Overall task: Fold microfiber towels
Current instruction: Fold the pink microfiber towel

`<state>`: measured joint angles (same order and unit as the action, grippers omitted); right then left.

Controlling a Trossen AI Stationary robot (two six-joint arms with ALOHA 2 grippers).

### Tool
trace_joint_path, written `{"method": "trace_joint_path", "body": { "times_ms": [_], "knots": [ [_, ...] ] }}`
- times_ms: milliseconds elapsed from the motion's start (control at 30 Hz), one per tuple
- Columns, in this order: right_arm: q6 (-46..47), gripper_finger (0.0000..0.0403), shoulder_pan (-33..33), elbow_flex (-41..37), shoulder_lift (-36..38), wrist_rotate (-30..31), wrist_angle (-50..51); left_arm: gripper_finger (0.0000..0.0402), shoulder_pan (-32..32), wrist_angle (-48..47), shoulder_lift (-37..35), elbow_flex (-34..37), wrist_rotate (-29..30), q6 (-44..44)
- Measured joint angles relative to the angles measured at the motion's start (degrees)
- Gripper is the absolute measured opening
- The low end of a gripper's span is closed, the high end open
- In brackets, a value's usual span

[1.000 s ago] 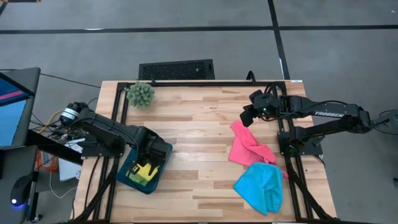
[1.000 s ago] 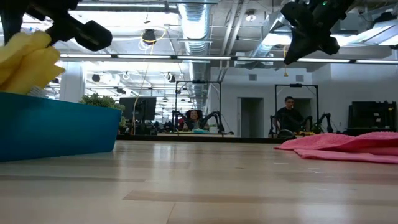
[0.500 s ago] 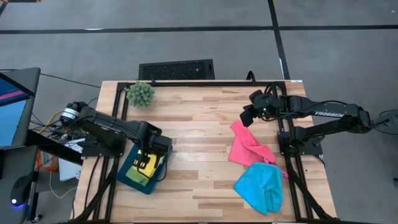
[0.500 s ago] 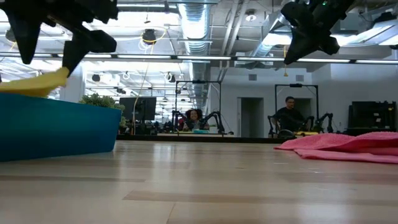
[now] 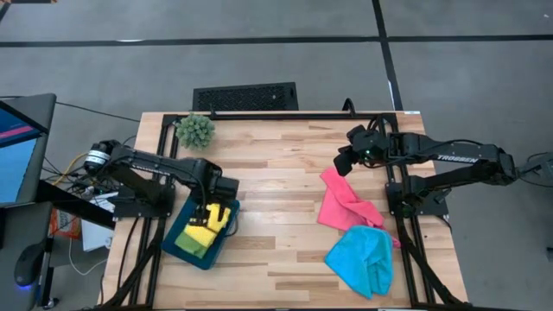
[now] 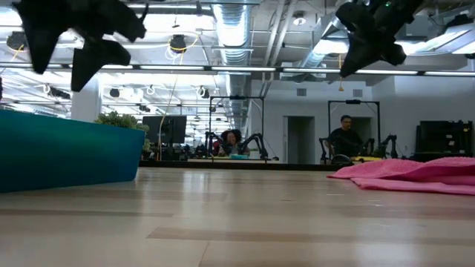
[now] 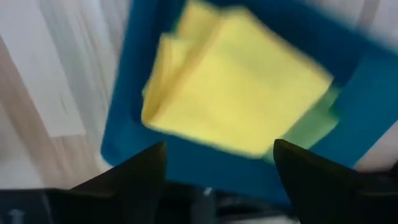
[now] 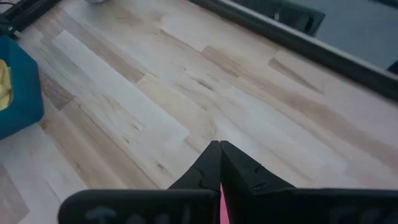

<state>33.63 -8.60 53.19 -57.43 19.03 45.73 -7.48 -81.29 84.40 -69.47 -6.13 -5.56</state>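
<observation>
right pincer [image 8: 219,163]: fingers pressed together | above bare wooden table [image 8: 186,93] | teal tray [image 8: 18,93] at edge

A robotics lab in an open industrial hall; exposed ducts [image 6: 236,30] and pipes run under a bare ceiling with strip lights; beyond the wooden table [image 6: 245,215] stand other robot arms [image 6: 256,142] at stations, monitors [image 6: 165,127], and a seated person [image 6: 343,137]; the floor [image 5: 259,52] is grey concrete.

Table [image 5: 276,164]: pale wood planks, smooth, slightly glossy. Yellow towel [image 7: 236,93], pink towel [image 5: 344,206], blue towel [image 5: 363,257]: soft cloth. Tray [image 7: 367,106]: smooth teal plastic.
</observation>
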Motion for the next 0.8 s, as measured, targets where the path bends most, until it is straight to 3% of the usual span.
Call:
{"method": "trace_joint_path", "body": {
  "times_ms": [167, 433, 633, 800],
  "knots": [
    [4.58, 0.0031, -0.13, 0.0, 0.0, -1.18, 6.24, 0.0286, 5.36, 9.61, -0.02, -4.43, -0.49, -5.52],
    [11.39, 0.0036, 2.62, 0.0, 0.0, -4.72, 18.46, 0.0285, 15.15, 47.11, 1.32, -5.07, -0.67, -9.08],
    [18.64, 0.0045, 11.5, 0.0, 0.2, -6.32, 25.22, 0.0285, 17.85, 65.89, 12.0, -6.6, -6.59, -3.47],
    [30.68, 0.0046, 20.28, -0.02, 0.27, -6.15, 29.48, 0.0285, 17.17, 67.59, 25.24, -15.72, -8.58, 0.22]
  ]
}}
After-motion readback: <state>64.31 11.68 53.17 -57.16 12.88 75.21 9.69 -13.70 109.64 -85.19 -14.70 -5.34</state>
